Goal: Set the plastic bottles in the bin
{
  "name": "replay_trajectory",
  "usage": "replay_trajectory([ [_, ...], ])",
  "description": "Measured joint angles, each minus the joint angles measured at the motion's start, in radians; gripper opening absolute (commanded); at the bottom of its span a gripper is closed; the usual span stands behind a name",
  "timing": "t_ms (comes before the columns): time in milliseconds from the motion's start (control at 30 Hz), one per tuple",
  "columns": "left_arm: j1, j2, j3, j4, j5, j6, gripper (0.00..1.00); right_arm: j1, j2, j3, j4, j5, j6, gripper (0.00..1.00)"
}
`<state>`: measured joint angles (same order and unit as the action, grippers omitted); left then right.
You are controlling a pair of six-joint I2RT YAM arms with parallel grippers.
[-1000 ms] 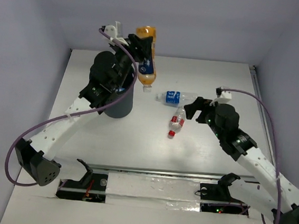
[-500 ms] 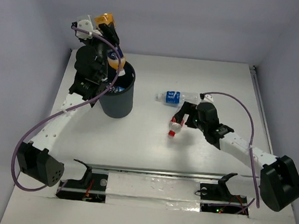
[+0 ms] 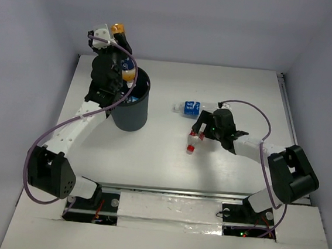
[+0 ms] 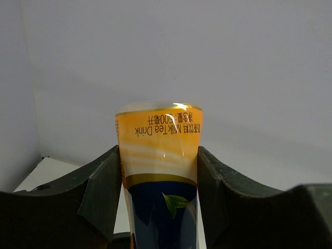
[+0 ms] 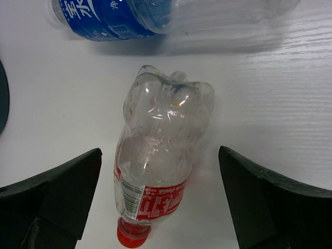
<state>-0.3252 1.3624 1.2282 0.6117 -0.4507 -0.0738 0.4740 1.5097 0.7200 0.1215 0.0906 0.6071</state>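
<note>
My left gripper (image 3: 121, 55) is shut on the orange bottle (image 4: 158, 166) with the dark label and holds it upside down over the far left rim of the dark bin (image 3: 130, 112). The orange bottle (image 3: 119, 37) sticks up above the gripper in the top view. A bit of blue label shows inside the bin. My right gripper (image 3: 198, 129) is open and straddles the clear bottle with red label and cap (image 5: 158, 171), which lies on the table (image 3: 198, 140). A clear bottle with blue label (image 3: 190, 108) lies just beyond it, also in the right wrist view (image 5: 119, 18).
The table's far edge meets the grey back wall just behind the bin. Side walls stand at left and right. A metal rail (image 3: 171, 191) runs along the near edge by the arm bases.
My left gripper carried the orange bottle left from beside the bin to above its far left rim. My right gripper moved down and left until its jaws stood either side of the red-label bottle.
</note>
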Motion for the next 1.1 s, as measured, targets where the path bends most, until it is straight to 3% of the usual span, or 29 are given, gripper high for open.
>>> replay_trajectory([
  [267, 0.000, 0.015, -0.118, 0.095, -0.013, 0.038, 0.29, 0.000, 0.058, 0.029, 0.042, -0.016, 0.007, 0.89],
  [400, 0.000, 0.019, -0.195, 0.134, -0.019, 0.040, 0.32, 0.000, 0.061, 0.029, 0.062, -0.016, 0.016, 0.79],
  [667, 0.000, 0.029, -0.239, 0.157, -0.029, 0.027, 0.51, 0.000, 0.063, 0.026, 0.104, -0.038, 0.035, 0.53],
  [833, 0.000, 0.014, -0.256, 0.150, -0.032, 0.014, 0.68, -0.002, 0.061, -0.012, 0.161, -0.074, 0.052, 0.52],
  [1100, 0.000, -0.116, -0.256, 0.128, 0.003, -0.037, 0.71, 0.014, -0.104, -0.103, 0.175, -0.099, 0.062, 0.52],
])
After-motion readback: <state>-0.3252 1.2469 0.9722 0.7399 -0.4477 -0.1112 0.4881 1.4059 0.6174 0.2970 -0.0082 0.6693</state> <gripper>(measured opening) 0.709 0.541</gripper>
